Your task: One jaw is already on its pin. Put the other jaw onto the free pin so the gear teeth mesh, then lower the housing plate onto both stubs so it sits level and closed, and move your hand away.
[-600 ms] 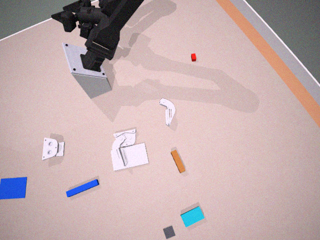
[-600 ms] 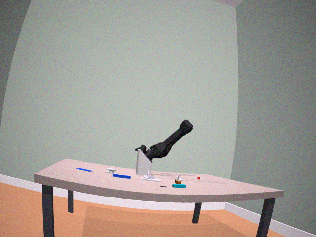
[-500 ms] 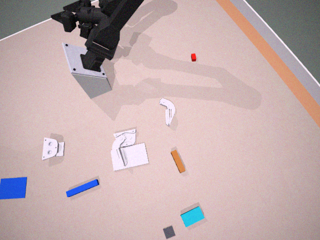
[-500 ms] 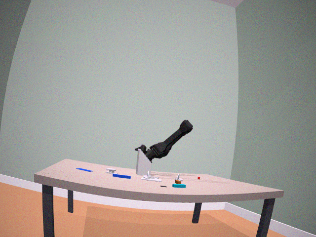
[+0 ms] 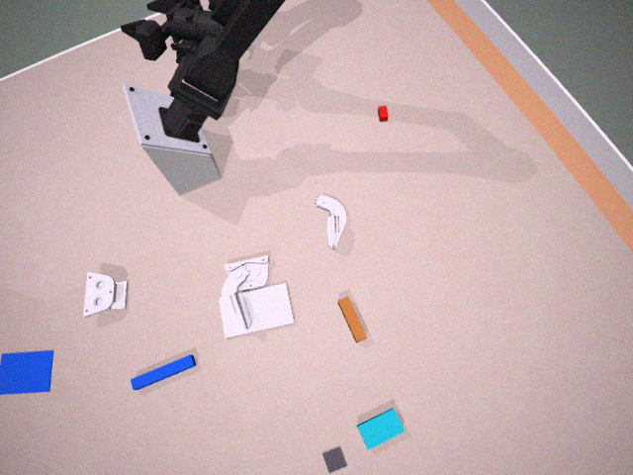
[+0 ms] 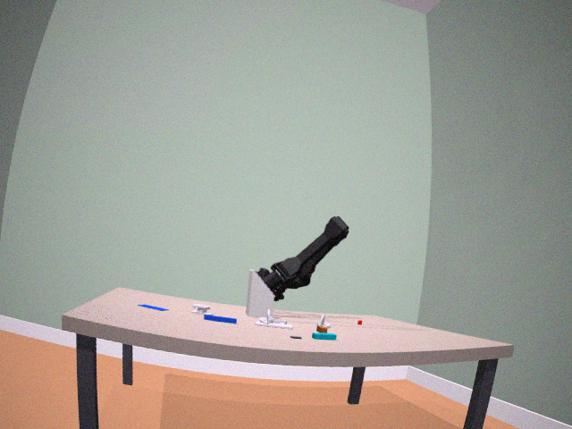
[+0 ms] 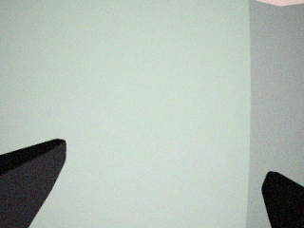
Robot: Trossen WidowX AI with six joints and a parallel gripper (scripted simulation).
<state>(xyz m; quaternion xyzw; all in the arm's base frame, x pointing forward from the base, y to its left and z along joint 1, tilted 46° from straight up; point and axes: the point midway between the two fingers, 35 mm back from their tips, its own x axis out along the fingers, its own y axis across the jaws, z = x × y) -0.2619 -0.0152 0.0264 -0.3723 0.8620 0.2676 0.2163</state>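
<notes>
My gripper is open and empty, raised beside the arm's mount, far from the parts. The white base lies mid-table. One white jaw sits on it, its long finger reaching over the flat part. The other white jaw lies loose on the table, to the right of the base in the top view. The housing plate, white with two round holes, lies on the left. The free pin is too small to make out, and no part shows in the wrist view.
A grey wedge mount carries the arm. A blue bar, blue flat square, orange block, cyan block, dark square and small red block lie around the parts.
</notes>
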